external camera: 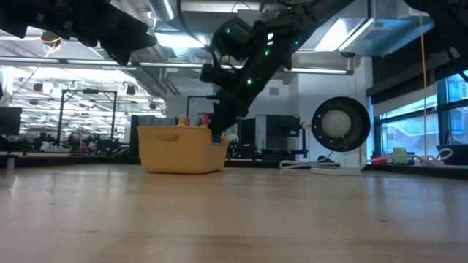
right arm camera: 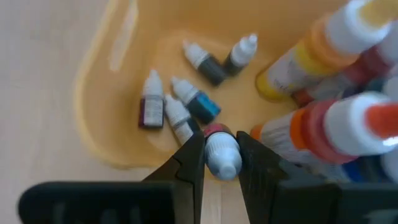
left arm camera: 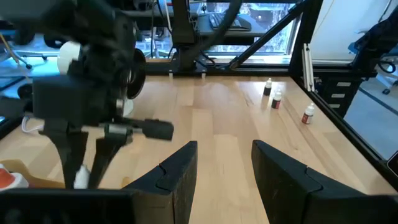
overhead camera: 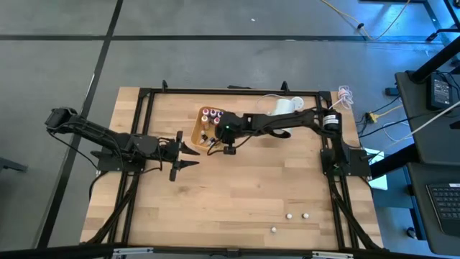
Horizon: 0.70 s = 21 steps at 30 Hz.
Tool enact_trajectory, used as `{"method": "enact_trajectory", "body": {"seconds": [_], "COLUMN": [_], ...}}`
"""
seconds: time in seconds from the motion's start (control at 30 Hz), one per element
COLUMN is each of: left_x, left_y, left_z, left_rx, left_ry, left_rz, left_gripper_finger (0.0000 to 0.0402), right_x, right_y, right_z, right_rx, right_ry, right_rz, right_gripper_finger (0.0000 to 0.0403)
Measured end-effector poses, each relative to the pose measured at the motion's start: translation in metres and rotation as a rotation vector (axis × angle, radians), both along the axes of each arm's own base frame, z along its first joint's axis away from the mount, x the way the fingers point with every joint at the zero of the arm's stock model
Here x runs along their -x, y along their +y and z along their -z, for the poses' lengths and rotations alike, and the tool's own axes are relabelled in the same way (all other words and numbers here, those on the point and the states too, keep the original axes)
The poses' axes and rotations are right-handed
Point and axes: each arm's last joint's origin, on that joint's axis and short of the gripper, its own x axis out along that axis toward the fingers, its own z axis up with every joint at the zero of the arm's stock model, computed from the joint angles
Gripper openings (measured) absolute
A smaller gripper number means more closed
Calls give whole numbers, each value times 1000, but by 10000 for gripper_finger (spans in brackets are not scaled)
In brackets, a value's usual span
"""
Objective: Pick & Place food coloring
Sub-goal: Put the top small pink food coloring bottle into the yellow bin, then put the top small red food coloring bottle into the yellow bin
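- My right gripper was pinched on one small food coloring bottle, white cap toward my wrist camera, reddish body pointing down toward the tray.
- The held bottle's long axis ran roughly along my fingers, so it hung about upright over the orange tray.
- In the high view my right gripper sat over the tray's edge nearest the table's front, on the side toward my right arm's base.
- Key relation: the tray's open floor lay straight below the held bottle, so I judged the coming move a short drop or lowering, no sideways travel needed.
- On the tray floor lay five loose little bottles on their sides, dark, teal and maroon bodies, white tapered caps.
- Larger bottles stood packed at one end, glossy plastic, yellow, orange and red bodies, white caps; close beside the held bottle, so a bump was possible.
- The tray looked like smooth moulded plastic with rounded corners and a raised wall.
- My left gripper waited with fingers spread and nothing between them, near the table's left edge, just beside the tray in the high view.
- Three more small bottles stood well apart near the table's front right corner; my right arm was the nearer one.
- The table was pale wood plank with a matte grain.
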Motion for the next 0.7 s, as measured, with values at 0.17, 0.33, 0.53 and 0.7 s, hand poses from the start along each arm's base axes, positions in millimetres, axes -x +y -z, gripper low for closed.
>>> {"method": "enact_trajectory", "body": {"seconds": [0.17,0.33,0.53,0.7], "left_x": [0,0,0,0], "left_y": [0,0,0,0], "left_z": [0,0,0,0], "left_rx": [0,0,0,0], "left_ry": [1,1,1,1], "left_rz": [0,0,0,0], "left_gripper_finger": [148,148,148,148], "right_x": [-2,-3,-3,0], "right_y": [-2,-3,-3,-3], "right_z": [16,21,21,16], "right_rx": [7,9,11,24], "right_ry": [42,48,46,59], "right_rz": [14,14,15,33], "right_gripper_finger": [83,109,128,144]}}
